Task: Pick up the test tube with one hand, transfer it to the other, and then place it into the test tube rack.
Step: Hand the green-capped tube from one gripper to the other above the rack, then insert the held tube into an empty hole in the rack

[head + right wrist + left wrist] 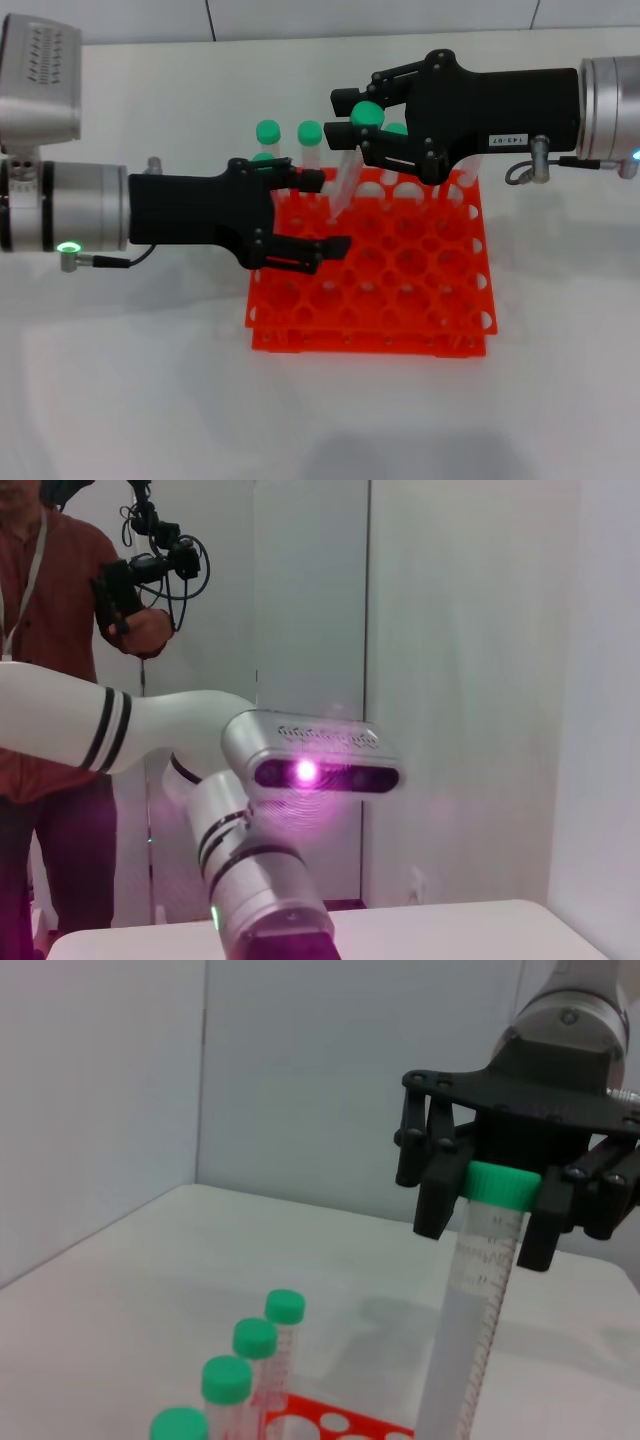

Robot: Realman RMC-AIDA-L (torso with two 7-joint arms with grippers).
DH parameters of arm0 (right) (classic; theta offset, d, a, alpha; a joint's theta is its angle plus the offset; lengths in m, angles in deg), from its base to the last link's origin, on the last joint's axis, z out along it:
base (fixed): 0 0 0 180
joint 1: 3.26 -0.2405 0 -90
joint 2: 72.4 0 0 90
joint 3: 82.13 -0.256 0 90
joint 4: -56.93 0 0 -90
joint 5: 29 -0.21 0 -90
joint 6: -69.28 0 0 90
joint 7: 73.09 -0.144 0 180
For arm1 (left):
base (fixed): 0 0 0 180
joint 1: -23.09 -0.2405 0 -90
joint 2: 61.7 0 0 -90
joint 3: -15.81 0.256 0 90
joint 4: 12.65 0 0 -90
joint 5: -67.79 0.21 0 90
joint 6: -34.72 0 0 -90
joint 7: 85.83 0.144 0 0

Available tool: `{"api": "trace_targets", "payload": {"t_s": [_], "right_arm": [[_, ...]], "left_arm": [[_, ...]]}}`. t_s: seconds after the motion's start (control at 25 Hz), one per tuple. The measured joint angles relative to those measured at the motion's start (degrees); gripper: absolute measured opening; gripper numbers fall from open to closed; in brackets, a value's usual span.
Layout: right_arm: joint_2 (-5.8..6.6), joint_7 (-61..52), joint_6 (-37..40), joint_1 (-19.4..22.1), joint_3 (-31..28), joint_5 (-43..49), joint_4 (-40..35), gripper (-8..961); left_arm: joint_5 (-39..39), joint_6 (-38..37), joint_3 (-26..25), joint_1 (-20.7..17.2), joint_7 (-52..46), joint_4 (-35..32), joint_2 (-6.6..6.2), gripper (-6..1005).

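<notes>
My right gripper (356, 126), black with a white label, is shut on the green cap of the test tube (345, 178) and holds it slightly tilted above the back of the orange-red rack (400, 292). The left wrist view shows this grip (492, 1200) on the tube (470, 1320) from close by. My left gripper (326, 212), black and unlabelled, is open over the rack's left side. Its fingers stand either side of the tube's lower end without touching it.
Several other green-capped tubes (267, 133) stand in the rack's back-left holes; they also show in the left wrist view (255, 1340). One more cap (398, 129) sits behind the right gripper. A person (60, 680) stands beyond the table.
</notes>
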Motion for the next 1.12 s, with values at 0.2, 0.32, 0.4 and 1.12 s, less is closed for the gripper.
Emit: {"api": "trace_targets", "payload": {"t_s": [0.2,0.32,0.4,1.12], "right_arm": [[0.00,-0.02,-0.12,-0.03,0.00,0.00,0.27,266],[0.00,-0.03,-0.44,-0.02,0.00,0.00,0.49,266],[-0.01,-0.06,-0.58,0.16,0.01,0.00,0.56,266],[-0.39,-0.27,-7.46,-0.46,6.28,-1.85,1.55,266]], "left_arm": [[-0.01,-1.41,0.08,-3.83,-2.99,-6.01,0.03,895],[0.04,-2.76,0.10,-6.74,-5.77,-9.98,-0.03,894],[0.41,-3.59,0.09,-8.79,-8.38,-13.15,-0.20,894],[15.77,-10.11,-0.45,-14.31,-21.14,-25.54,-1.04,895]]}}
